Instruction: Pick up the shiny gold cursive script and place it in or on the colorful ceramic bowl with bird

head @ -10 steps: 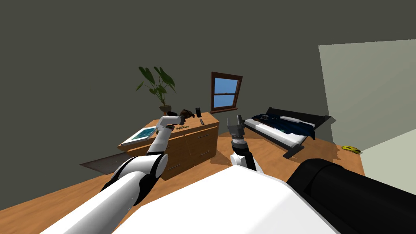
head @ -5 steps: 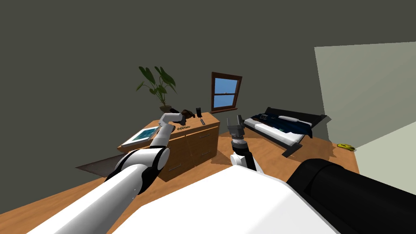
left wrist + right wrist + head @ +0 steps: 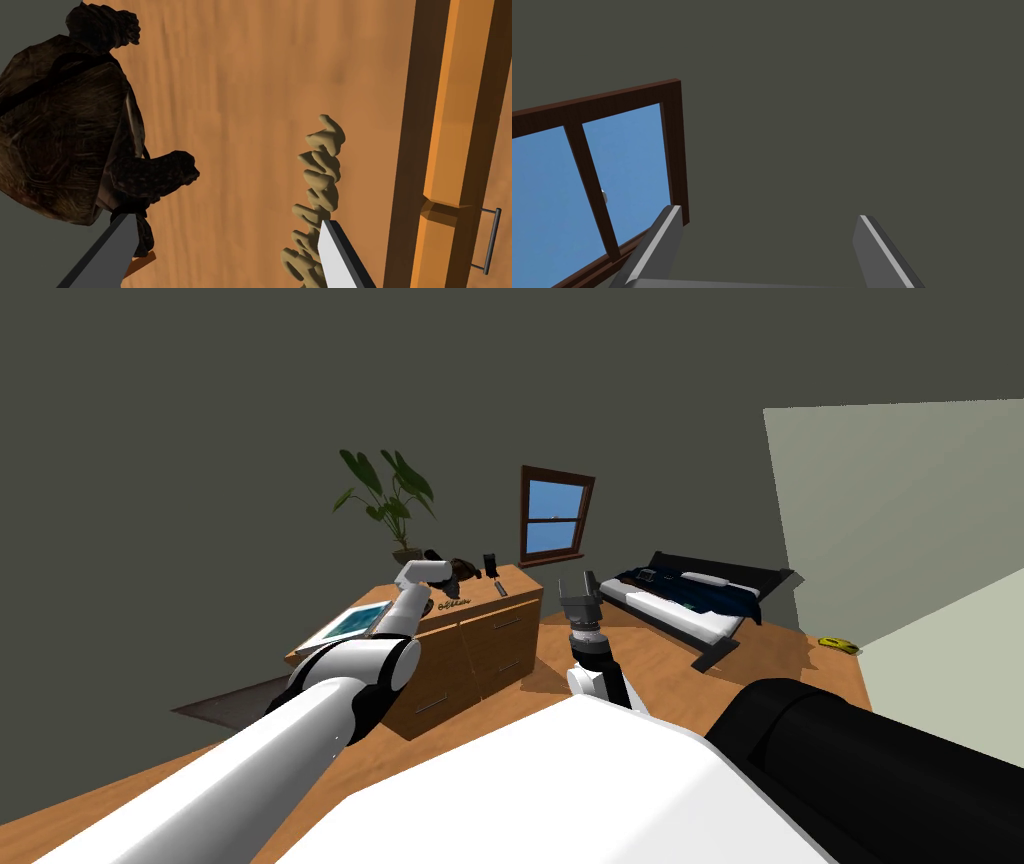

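Left gripper (image 3: 226, 220), wide open and empty, hangs over the script (image 3: 320, 175), which lies off-centre, in line with the finger (image 3: 342, 257) nearer the tabletop's (image 3: 240, 100) front edge, long axis parallel to that edge.

Left fingers (image 3: 340, 252) have moved farther over the dresser (image 3: 488, 638).

The left arm (image 3: 300, 738) is a smooth white tube. A black elbow joint (image 3: 322, 668) with a round white cap breaks it, and a slimmer white forearm (image 3: 402, 613) follows. The left jaws are two thin flat fingers (image 3: 340, 250), one lit pale grey and one shaded dark. The right forearm (image 3: 600, 683) is white, with a dark ribbed wrist (image 3: 585, 640) and a dark grey box (image 3: 580, 610). From the box rise the right jaws' dark grey fingers (image 3: 657, 245).
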Robot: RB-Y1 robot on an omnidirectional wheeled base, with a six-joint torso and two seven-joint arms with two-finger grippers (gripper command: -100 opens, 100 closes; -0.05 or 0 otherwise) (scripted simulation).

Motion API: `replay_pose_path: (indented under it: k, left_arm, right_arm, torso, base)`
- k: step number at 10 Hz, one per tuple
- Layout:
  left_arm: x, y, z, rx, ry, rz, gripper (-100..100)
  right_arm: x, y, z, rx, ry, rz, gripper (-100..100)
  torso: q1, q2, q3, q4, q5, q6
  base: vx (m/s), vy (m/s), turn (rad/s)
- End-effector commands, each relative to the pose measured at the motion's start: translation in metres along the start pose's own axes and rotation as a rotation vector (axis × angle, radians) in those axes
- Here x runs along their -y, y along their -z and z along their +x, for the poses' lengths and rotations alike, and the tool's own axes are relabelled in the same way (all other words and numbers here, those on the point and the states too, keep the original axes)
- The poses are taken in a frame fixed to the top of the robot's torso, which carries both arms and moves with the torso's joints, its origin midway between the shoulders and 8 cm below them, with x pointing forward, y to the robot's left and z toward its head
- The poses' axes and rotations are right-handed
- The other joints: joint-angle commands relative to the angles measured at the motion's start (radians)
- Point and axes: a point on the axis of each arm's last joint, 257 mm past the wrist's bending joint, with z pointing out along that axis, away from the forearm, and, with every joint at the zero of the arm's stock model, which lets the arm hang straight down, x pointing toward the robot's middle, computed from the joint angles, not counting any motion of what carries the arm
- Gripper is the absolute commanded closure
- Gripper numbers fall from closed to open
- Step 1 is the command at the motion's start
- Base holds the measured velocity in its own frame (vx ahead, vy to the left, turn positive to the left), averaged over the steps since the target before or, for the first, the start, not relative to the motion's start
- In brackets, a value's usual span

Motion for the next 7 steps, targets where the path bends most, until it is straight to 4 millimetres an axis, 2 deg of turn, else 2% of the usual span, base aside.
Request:
replay_pose_path:
  k: [1,2,7]
  left_arm:
    - [-0.009,0.003,0.006,0.001,0.014,-0.063,-100]
    - [-0.017,0.001,0.003,0.009,0.016,-0.093,-100]
    - [-0.047,0.012,0.016,0.026,0.044,-0.270,-100]
  right_arm:
    - [0.000,0.000,0.000,0.000,0.000,0.000,0]
    - [0.000,0.000,0.000,0.000,0.000,0.000,0]
    - [0.000,0.000,0.000,0.000,0.000,0.000,0]
  torso:
    - [0.000,0.000,0.000,0.000,0.000,0.000]
    - [0.001,-0.001,0.000,0.000,0.000,0.000]
    - [0.001,-0.001,0.000,0.000,0.000,0.000]
  base:
    - [0.044,0.067,-0.059]
    - [0.035,0.062,-0.035]
    - [0.044,0.063,-0.044]
